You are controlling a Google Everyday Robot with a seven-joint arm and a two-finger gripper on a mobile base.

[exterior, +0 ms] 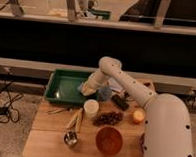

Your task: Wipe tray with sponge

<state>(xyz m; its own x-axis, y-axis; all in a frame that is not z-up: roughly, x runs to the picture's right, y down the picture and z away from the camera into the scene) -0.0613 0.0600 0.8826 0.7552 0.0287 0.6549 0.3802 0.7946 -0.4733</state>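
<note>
The green tray (pixel 63 87) sits at the table's back left. My gripper (pixel 87 91) is down at the tray's right end, just inside the rim, with the white arm reaching in from the right. It is shut on the pale blue sponge (pixel 83 86), which rests against the tray floor by the right rim. The cream-yellow fingers (pixel 89 93) cover part of the sponge.
A blue-grey cup (pixel 105 94) stands just right of the gripper, and a white cup (pixel 91 107) just in front of it. On the wooden table (pixel 47 140) are a black object (pixel 121 102), grapes (pixel 107 117), an orange fruit (pixel 138 115), an orange-red bowl (pixel 109 140), a metal cup (pixel 70 138) and yellowish utensils (pixel 76 120).
</note>
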